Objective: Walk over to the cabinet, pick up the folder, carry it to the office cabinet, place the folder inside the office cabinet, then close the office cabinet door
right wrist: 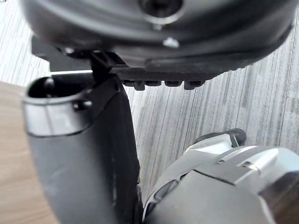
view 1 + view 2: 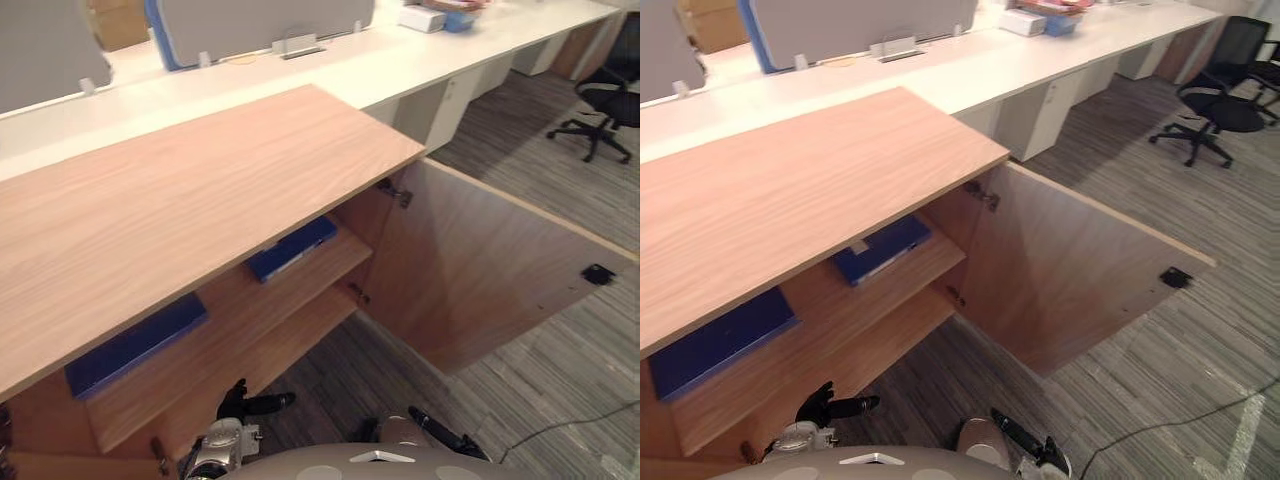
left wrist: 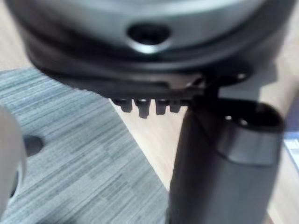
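**Status: Cabinet Door Open, Folders on Shelf**

We see the office cabinet (image 2: 180,200) from above, its wooden top in the foreground. Its door (image 2: 480,270) stands fully swung out over the grey carpet (image 2: 560,400), hung on a hinge (image 2: 395,192) under the top's corner.

Two blue folders lie flat on the upper shelf (image 2: 230,320), well apart. The right folder (image 2: 292,248) bears a pale strip and lies near the hinge side. The left folder (image 2: 135,345) lies at the other end.

The left hand (image 2: 240,402) hangs low before the shelf. Its fingers (image 3: 142,106) sit side by side, relaxed, grasping nothing. The right hand (image 2: 440,432) hangs low beside the door. Its fingers (image 1: 163,84) likewise lie together, uncurled and empty.

Behind the cabinet runs a white desk (image 2: 300,80). An office chair (image 2: 605,105) stands farther right.
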You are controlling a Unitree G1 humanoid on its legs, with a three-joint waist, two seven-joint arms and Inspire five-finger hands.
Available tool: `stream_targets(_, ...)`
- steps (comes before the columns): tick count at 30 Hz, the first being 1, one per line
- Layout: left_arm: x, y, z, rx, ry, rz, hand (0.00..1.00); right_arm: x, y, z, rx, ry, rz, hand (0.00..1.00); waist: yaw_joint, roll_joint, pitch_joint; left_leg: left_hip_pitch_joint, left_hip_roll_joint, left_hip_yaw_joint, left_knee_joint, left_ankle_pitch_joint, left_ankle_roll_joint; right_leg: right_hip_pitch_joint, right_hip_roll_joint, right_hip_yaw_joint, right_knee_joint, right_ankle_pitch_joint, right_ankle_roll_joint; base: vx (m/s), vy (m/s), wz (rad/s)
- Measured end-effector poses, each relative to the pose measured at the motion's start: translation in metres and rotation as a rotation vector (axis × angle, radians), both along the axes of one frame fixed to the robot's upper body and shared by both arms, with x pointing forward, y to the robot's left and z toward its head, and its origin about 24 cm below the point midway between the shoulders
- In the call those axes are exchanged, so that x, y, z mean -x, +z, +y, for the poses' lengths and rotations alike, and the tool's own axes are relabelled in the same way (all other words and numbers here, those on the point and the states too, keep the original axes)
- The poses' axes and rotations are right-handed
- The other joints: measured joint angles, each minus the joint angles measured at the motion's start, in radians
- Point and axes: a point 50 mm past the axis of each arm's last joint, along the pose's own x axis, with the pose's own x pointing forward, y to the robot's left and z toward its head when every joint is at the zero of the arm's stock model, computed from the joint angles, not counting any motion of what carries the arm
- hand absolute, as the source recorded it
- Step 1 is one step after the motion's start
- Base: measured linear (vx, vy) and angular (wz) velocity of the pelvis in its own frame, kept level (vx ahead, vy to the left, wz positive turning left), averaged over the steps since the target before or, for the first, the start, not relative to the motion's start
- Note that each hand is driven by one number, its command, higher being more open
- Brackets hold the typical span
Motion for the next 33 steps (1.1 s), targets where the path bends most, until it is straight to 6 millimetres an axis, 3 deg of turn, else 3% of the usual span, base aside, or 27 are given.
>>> stream_targets(1, 0.001, 0.000, 0.000, 0.001, -0.001, 0.004, 1.00, 0.000, 0.000, -0.001, 0.004, 0.007, 0.001, 1.00, 0.000, 0.007, -0.002, -0.007, -0.016, -0.035, -0.022, -0.008, 0.015, 0.013, 0.021, 0.018, -0.053, 0.020, 0.009, -0.11, -0.072, -1.24)
stream_targets(2, 0.004, -0.002, -0.007, 0.018, -0.001, 0.014, 1.00, -0.004, 0.003, -0.011, 0.031, 0.018, -0.007, 1.00, 0.007, 0.078, -0.019, -0.048, -0.007, -0.072, -0.092, 0.039, 0.021, 0.025, 0.076, 0.030, -0.146, 0.036, 0.015, -0.14, -0.035, -1.20)
stream_targets(3, 0.007, -0.003, -0.008, 0.021, -0.005, 0.019, 1.00, -0.005, 0.003, -0.015, 0.031, -0.019, -0.009, 1.00, 0.000, 0.051, -0.019, -0.041, -0.003, -0.024, -0.102, 0.042, -0.008, -0.020, 0.006, -0.026, 0.075, -0.083, -0.002, -0.09, -0.050, -0.98)
stream_targets(4, 0.007, -0.003, -0.007, 0.016, -0.017, 0.023, 1.00, -0.001, 0.002, -0.013, 0.017, -0.058, 0.002, 1.00, -0.010, 0.059, -0.017, -0.031, -0.003, -0.022, -0.103, 0.049, -0.008, -0.016, -0.041, -0.051, 0.166, -0.119, 0.001, 0.04, -0.098, -0.47)
stream_targets(5, 0.012, -0.004, -0.003, 0.004, -0.030, 0.048, 1.00, 0.007, 0.000, -0.012, 0.007, -0.125, 0.013, 1.00, -0.028, 0.061, -0.010, -0.009, 0.004, -0.017, -0.107, 0.055, -0.013, 0.031, -0.119, -0.075, 0.232, -0.144, 0.026, 0.12, -0.147, -0.32)
stream_targets(6, 0.018, -0.005, 0.006, -0.015, -0.012, 0.066, 1.00, 0.016, -0.002, -0.009, -0.001, -0.132, 0.040, 1.00, -0.029, 0.027, -0.020, 0.001, -0.011, -0.010, -0.100, 0.059, -0.020, 0.088, -0.181, -0.063, 0.163, -0.095, 0.081, 0.12, -0.151, -0.51)
stream_targets(7, 0.016, -0.004, 0.010, -0.029, -0.018, 0.063, 1.00, 0.016, -0.003, -0.005, -0.014, -0.125, 0.049, 1.00, -0.024, 0.009, -0.025, 0.005, -0.015, -0.009, -0.100, 0.059, -0.026, 0.096, -0.167, -0.056, 0.131, -0.105, 0.123, 0.09, -0.243, -0.80)
stream_targets(9, 0.016, -0.005, 0.007, -0.027, -0.055, 0.074, 1.00, 0.022, -0.005, -0.004, -0.027, -0.120, 0.075, 1.00, -0.016, 0.030, -0.034, -0.009, 0.033, -0.015, -0.100, 0.080, -0.038, 0.160, -0.070, -0.062, -0.066, -0.088, 0.150, 0.02, -0.234, -0.83)
stream_targets(11, 0.015, -0.006, -0.002, -0.014, -0.097, 0.076, 1.00, 0.023, -0.005, -0.006, -0.032, -0.113, 0.085, 1.00, -0.018, 0.045, -0.047, -0.040, 0.050, -0.014, -0.109, 0.088, -0.048, 0.181, -0.012, -0.036, -0.232, -0.052, 0.175, 0.00, -0.138, -0.66)
stream_targets(12, 0.015, -0.006, -0.004, -0.011, -0.111, 0.076, 1.00, 0.022, -0.005, -0.008, -0.034, -0.116, 0.088, 1.00, -0.022, 0.054, -0.048, -0.047, 0.061, -0.011, -0.109, 0.096, -0.058, 0.188, 0.009, -0.030, -0.279, -0.020, 0.168, 0.00, -0.163, -0.60)
stream_targets(14, 0.014, -0.005, 0.000, -0.028, -0.122, 0.075, 1.00, 0.025, -0.007, -0.005, -0.046, -0.119, 0.102, 1.00, -0.027, 0.046, -0.048, -0.069, 0.067, -0.017, -0.113, 0.131, -0.078, 0.221, 0.049, 0.001, -0.441, 0.073, 0.157, -0.04, -0.105, -0.48)
stream_targets(16, 0.013, -0.005, 0.002, -0.043, -0.121, 0.073, 1.00, 0.028, -0.007, -0.004, -0.049, -0.124, 0.112, 1.00, -0.029, 0.039, -0.049, -0.081, 0.078, -0.018, -0.123, 0.131, -0.079, 0.224, 0.072, 0.015, -0.506, 0.114, 0.147, -0.06, -0.070, -0.29)
stream_targets(28, 0.010, -0.004, 0.003, -0.057, -0.160, 0.069, 1.00, 0.022, -0.007, -0.003, -0.071, -0.253, 0.069, 1.00, -0.027, 0.030, -0.054, -0.089, 0.067, -0.098, -0.158, 0.100, -0.104, 0.217, 0.084, 0.013, -0.537, 0.150, 0.149, -0.06, 0.010, 0.01)
stream_targets(33, 0.012, -0.003, 0.011, -0.078, -0.162, 0.074, 1.00, -0.002, -0.001, -0.012, -0.053, -0.306, -0.029, 1.00, -0.028, 0.025, -0.061, -0.090, 0.046, -0.105, -0.157, 0.080, -0.101, 0.200, 0.072, 0.040, -0.537, 0.163, 0.161, -0.04, 0.051, -0.13)
